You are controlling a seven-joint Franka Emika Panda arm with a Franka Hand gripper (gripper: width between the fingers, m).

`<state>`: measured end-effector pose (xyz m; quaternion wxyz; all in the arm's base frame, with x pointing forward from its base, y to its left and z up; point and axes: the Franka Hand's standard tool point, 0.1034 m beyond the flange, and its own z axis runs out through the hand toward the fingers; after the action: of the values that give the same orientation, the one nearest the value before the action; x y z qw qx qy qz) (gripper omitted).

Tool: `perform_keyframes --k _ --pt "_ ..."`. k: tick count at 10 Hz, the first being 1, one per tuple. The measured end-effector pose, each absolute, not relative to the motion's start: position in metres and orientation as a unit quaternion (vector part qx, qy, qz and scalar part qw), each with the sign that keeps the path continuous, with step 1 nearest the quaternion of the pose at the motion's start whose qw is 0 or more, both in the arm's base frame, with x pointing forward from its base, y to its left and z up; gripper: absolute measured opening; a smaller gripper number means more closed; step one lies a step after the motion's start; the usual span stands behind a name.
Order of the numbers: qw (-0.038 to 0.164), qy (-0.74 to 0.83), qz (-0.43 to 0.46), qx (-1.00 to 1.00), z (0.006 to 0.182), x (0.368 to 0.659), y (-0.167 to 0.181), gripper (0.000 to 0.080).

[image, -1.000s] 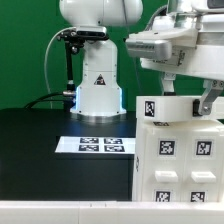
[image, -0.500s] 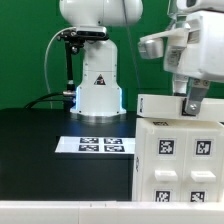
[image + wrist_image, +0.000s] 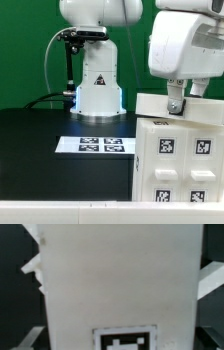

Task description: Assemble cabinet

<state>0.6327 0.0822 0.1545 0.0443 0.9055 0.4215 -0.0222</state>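
Observation:
The cabinet [image 3: 180, 165] is the large white box with several marker tags at the exterior view's right. A flat white top piece [image 3: 155, 106] lies on it. My gripper [image 3: 177, 106] comes down from above onto this piece, and one finger [image 3: 176, 103] shows against its edge. In the wrist view the white piece [image 3: 115, 280] fills the picture, with a marker tag [image 3: 125, 339] on it. My gripper [image 3: 122, 345] straddles it, one finger [image 3: 30, 339] at its side, and appears shut on it.
The white robot base [image 3: 98, 85] stands at the back. The marker board [image 3: 95, 145] lies flat on the black table [image 3: 40, 160] in front of it. A green wall is behind.
My wrist has turned over the cabinet. The top piece turned with it, and the tag on its side no longer faces the exterior camera.

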Motion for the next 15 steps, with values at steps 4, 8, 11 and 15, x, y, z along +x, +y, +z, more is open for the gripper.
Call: perform_keyframes --k 4,8,11,15 --pt "0.015 0.169 -0.01 0.985 0.151 0.63 0.08 0.0557" --pt "0.006 0.01 -0.009 1.0 0.152 0.631 0.083 0.0557" --pt "-0.006 -0.149 -0.007 0.989 0.152 0.63 0.083 0.0557" --pt "-0.047 -0.357 0.021 0.933 0.144 0.626 0.085 0.0549"
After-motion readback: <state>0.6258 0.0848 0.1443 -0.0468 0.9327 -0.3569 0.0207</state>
